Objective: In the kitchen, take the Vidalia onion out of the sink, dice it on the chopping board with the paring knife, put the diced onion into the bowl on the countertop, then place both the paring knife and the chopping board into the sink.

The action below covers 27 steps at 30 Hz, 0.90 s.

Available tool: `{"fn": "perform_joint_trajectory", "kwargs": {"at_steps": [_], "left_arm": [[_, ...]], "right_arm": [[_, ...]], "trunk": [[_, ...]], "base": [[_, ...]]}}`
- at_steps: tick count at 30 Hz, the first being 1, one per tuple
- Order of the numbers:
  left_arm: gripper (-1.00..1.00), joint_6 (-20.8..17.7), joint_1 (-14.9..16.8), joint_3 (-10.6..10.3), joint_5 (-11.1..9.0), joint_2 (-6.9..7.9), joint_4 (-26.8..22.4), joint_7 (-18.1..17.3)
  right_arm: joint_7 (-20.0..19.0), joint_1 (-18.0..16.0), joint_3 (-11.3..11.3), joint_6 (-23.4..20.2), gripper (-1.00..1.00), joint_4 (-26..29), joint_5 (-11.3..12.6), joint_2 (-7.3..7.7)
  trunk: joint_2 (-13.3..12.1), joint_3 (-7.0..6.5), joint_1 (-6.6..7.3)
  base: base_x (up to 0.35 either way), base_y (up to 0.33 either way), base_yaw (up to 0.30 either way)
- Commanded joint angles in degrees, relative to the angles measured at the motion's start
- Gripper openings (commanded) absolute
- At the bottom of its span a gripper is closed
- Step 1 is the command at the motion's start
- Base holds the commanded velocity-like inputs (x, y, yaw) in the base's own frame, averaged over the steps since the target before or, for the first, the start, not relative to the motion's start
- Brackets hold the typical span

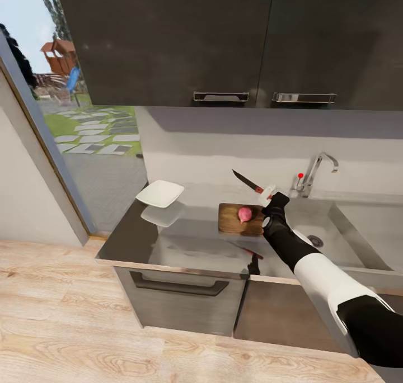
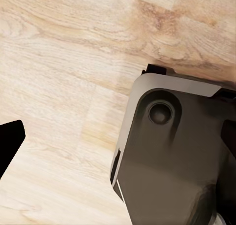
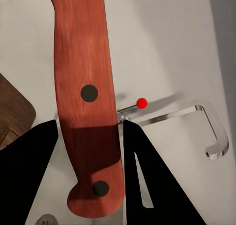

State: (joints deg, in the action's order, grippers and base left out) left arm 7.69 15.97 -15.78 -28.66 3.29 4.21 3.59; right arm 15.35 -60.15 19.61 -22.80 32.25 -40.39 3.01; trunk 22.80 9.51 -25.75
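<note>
The right gripper (image 1: 271, 193) fingers (image 3: 147, 185) squeeze the paring knife (image 1: 248, 181) by its red handle, up above the chopping board (image 1: 230, 220). The Vidalia onion (image 1: 244, 213) sits on the board on the counter (image 1: 168, 249), beside the sink (image 1: 358, 243). The white bowl (image 1: 160, 193) is well apart. I cannot tell about the left fingers.

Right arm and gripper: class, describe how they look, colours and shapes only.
The right arm has glossy black segments alternating with a white one, rounded and tapering towards the wrist. The right gripper has two flat black fingers of wedge shape, narrowing to their tips.
</note>
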Motion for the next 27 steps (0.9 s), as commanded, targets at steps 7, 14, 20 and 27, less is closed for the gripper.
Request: {"fn": "perform_joint_trajectory", "kwargs": {"at_steps": [7, 14, 20, 27], "left_arm": [[1.00, 0.31, 0.08, -0.48, -0.35, -0.03, 0.21, 0.01], [1.00, 0.28, 0.07, -0.55, -0.35, -0.11, 0.20, 0.01], [1.00, 0.23, 0.08, -0.57, -0.27, -0.28, 0.26, 0.01], [1.00, 0.22, 0.08, -0.57, -0.26, -0.30, 0.27, 0.01]], "right_arm": [[0.22, -0.05, 5.66, -0.73, -1.00, -0.05, -0.21, -0.02], [0.70, -0.05, 7.85, -0.92, -1.00, -0.21, -0.22, -1.48], [2.16, 0.02, 8.32, -0.93, -1.00, -0.30, -0.22, -2.47], [2.55, 0.03, 8.48, -1.14, -1.00, -0.34, -0.22, -3.37]], "trunk": [[0.12, 0.12, -0.03], [0.12, 0.12, -0.03], [0.12, 0.12, -0.03], [0.12, 0.12, -0.03]], "base": [[0.099, -0.147, 0.000], [0.077, -0.132, 0.000], [0.003, -0.081, 0.000], [0.000, -0.013, 0.000]]}}
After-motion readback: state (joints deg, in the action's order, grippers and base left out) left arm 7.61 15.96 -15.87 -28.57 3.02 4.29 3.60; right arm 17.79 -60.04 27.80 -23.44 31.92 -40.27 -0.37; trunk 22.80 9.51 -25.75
